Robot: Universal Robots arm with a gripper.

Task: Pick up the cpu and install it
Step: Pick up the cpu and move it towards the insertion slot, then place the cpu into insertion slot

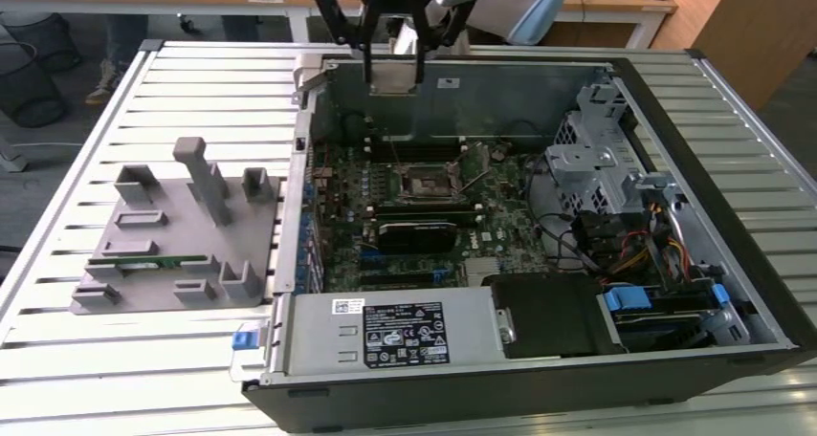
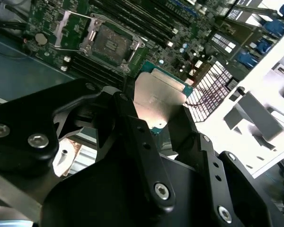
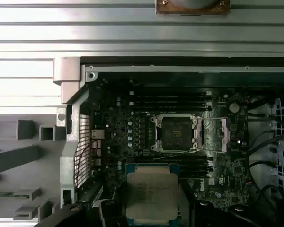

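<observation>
In the second wrist view, our gripper (image 2: pixel 157 120) is clamped on the cpu (image 2: pixel 158 97), its black fingers (image 2: pixel 132 127) pinching two opposite edges. Beyond it, the socket (image 2: pixel 109 45) lies open on the motherboard (image 2: pixel 45 21). In the exterior view, the cpu (image 1: pixel 392 86) hangs at upper centre, in front of the far wall of the computer case (image 1: pixel 511 403).

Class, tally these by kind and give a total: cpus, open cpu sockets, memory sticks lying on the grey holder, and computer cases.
cpu, held in the gripper: 1
open cpu socket: 1
memory stick on the grey holder: 1
computer case: 1
Total: 4
</observation>
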